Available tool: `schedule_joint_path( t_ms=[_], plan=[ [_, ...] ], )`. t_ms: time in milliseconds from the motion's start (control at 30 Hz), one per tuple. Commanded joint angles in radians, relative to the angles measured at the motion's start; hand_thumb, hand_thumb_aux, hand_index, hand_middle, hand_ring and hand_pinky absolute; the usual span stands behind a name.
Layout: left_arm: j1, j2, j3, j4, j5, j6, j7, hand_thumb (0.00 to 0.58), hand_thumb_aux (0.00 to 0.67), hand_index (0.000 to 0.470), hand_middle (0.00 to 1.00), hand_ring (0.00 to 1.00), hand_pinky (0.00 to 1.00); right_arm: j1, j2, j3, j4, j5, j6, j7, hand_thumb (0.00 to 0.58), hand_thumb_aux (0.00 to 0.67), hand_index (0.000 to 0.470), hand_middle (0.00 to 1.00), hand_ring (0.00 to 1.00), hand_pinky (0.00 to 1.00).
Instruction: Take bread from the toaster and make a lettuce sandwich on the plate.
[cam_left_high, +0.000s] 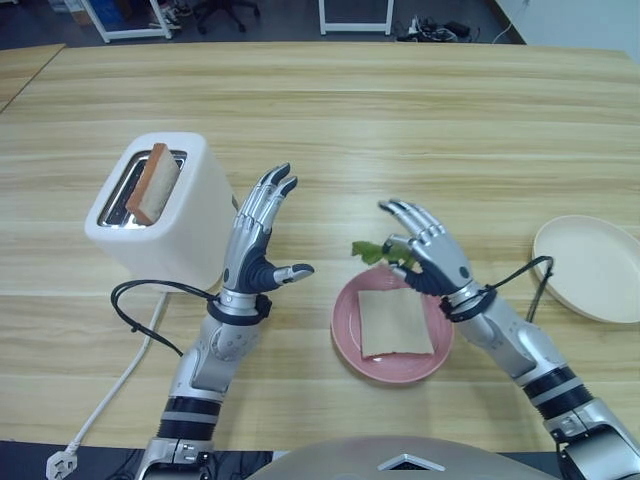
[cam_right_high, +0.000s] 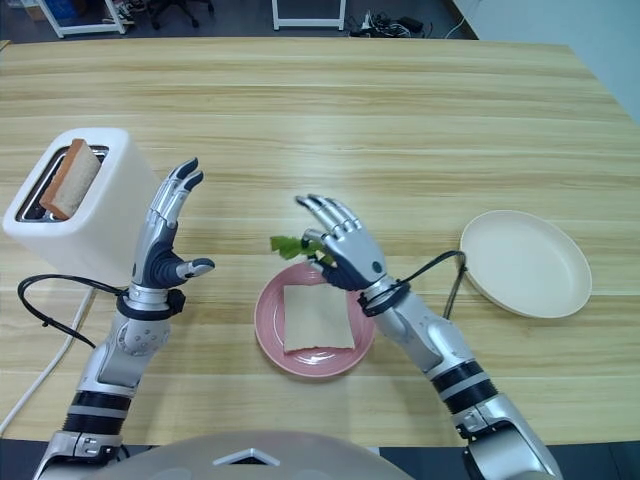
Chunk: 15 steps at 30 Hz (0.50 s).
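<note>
Over the pink plate (cam_left_high: 345, 332), right hand (cam_left_high: 436, 256) pinches lettuce (cam_left_high: 371, 252); left hand (cam_left_high: 257, 236) splayed beside toaster (cam_left_high: 178, 228).

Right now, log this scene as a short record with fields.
toaster: on table, robot's left
bread: one piece standing in a toaster slot
pink plate: near edge, centre
slice: lying flat on pink plate
lettuce: held by right hand, over pink plate's far rim, not yet on slice
left hand: open, holds nothing, between toaster and pink plate
cream plate: on table, right of right hand
</note>
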<state>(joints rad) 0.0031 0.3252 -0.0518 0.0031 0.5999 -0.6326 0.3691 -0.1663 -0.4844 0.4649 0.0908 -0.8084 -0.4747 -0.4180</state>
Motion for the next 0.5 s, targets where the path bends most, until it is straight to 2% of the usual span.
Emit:
schedule_joint_path(
  t_ms=[33, 200, 500],
  plan=[
    [-0.029, 0.006, 0.01, 0.039, 0.002, 0.004, 0.006, 0.0, 0.0, 0.0, 0.0, 0.0, 0.0, 0.073, -0.035, -0.024, -0.052, -0.019, -0.026, 0.021, 0.58, 0.67, 0.47, 0.0, 0.0, 0.0],
    [-0.049, 0.025, 0.054, 0.041, 0.012, 0.021, 0.033, 0.0, 0.0, 0.0, 0.0, 0.0, 0.0, 0.161, -0.083, -0.068, -0.155, -0.021, -0.043, 0.065, 0.58, 0.67, 0.47, 0.0, 0.0, 0.0],
    [-0.037, 0.098, 0.258, -0.09, 0.031, 0.117, 0.081, 0.0, 0.0, 0.0, 0.0, 0.0, 0.0, 0.255, -0.142, -0.095, -0.169, 0.003, -0.058, 0.204, 0.58, 0.67, 0.47, 0.0, 0.0, 0.0]
  ],
)
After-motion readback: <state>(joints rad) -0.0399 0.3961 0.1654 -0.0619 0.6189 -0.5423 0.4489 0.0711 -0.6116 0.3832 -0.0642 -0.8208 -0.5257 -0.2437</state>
